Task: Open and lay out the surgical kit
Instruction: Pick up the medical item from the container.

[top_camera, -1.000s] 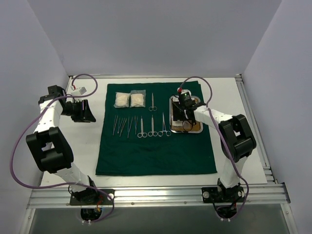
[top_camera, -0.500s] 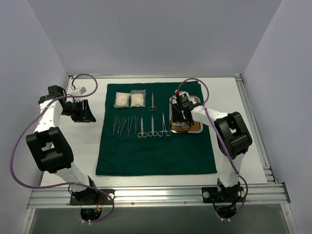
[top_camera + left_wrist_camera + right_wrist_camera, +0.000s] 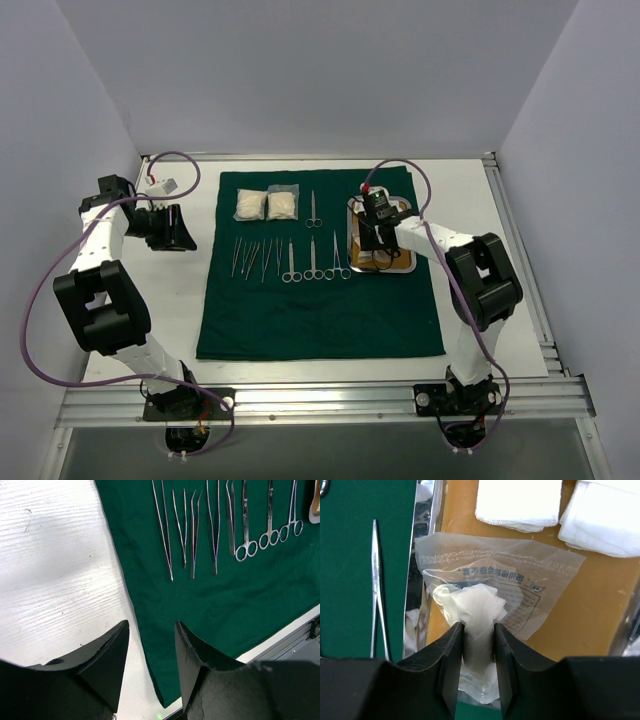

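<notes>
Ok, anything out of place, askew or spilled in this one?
Nothing really stands out. The green drape lies flat, the instruments sit in a tidy row, and nothing is spilled. The only crumpled thing is the clear packet, pinched in the right tool over the tray.

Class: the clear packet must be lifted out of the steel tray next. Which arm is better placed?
Right. The right tool grips the clear packet in the steel tray; the left tool hangs open at the green cloth's opposite edge.
</notes>
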Robot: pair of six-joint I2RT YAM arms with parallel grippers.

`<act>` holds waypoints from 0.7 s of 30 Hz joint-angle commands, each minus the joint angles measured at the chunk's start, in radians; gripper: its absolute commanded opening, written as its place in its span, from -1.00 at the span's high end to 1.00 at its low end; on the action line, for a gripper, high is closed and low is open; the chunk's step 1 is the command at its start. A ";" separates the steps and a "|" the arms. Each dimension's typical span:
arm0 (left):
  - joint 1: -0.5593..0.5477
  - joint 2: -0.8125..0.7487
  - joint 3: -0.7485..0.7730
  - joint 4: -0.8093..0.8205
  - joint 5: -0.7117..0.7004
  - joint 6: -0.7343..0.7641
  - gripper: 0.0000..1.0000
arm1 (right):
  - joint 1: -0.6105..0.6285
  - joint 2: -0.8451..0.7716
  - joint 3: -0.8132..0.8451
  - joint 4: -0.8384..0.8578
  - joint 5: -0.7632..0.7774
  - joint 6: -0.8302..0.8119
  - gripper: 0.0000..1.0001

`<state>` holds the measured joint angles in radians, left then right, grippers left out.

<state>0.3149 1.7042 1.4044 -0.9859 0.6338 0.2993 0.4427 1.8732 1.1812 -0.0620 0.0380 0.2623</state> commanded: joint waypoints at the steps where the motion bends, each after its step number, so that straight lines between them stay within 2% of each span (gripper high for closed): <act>1: 0.000 -0.005 0.018 0.009 0.024 0.014 -0.01 | 0.010 -0.095 0.037 -0.071 0.022 -0.006 0.47; 5: 0.000 -0.005 0.018 0.009 0.023 0.014 -0.01 | 0.011 -0.149 0.046 -0.081 0.020 -0.005 0.55; 12: 0.000 -0.002 0.019 0.012 0.023 0.014 -0.01 | 0.021 -0.161 0.126 -0.093 0.011 -0.011 0.54; 21: 0.000 -0.008 0.019 0.007 0.015 0.011 -0.01 | 0.027 0.078 0.503 -0.069 0.016 -0.034 0.52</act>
<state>0.3149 1.7042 1.4044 -0.9859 0.6331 0.2993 0.4603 1.8755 1.5948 -0.1398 0.0383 0.2413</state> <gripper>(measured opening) 0.508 0.236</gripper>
